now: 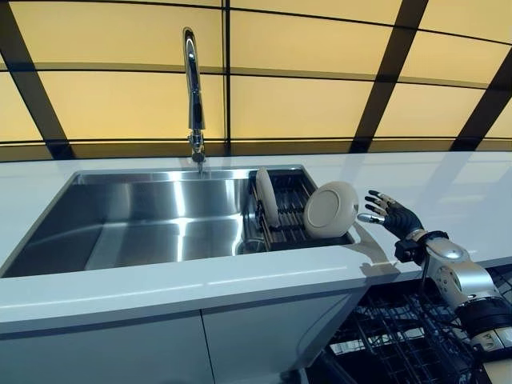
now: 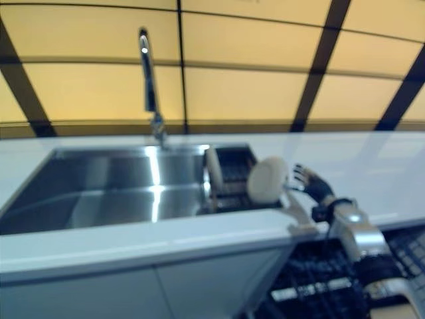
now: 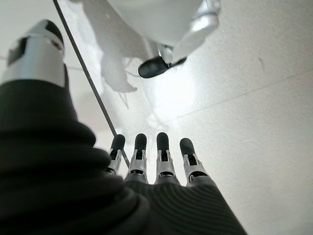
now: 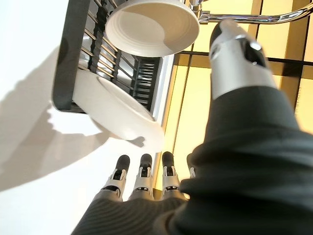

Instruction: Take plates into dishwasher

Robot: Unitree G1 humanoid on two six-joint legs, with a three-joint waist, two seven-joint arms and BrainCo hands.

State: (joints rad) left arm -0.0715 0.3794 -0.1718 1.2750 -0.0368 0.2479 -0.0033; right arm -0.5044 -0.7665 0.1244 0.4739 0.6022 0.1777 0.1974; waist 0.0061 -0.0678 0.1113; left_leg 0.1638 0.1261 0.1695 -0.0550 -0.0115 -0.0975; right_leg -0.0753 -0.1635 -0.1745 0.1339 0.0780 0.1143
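Two white plates stand in a dark dish rack (image 1: 288, 216) at the right end of the sink. One plate (image 1: 266, 196) stands upright at the rack's left. The other plate (image 1: 330, 210) leans at the rack's right end, its underside facing the sink. My right hand (image 1: 392, 214) is open over the white counter just right of that plate, fingers spread toward it, apart from it. The right wrist view shows its straight fingers (image 4: 142, 178) short of the near plate (image 4: 127, 110), with the far plate (image 4: 151, 24) beyond. My left hand (image 3: 151, 166) is open, seen only in its wrist view, over a white surface.
A steel sink (image 1: 144, 228) with a tall tap (image 1: 193, 88) fills the left of the counter (image 1: 200, 284). An open dishwasher rack (image 1: 400, 340) of dark wire sits below the counter at the lower right. A yellow panelled wall stands behind.
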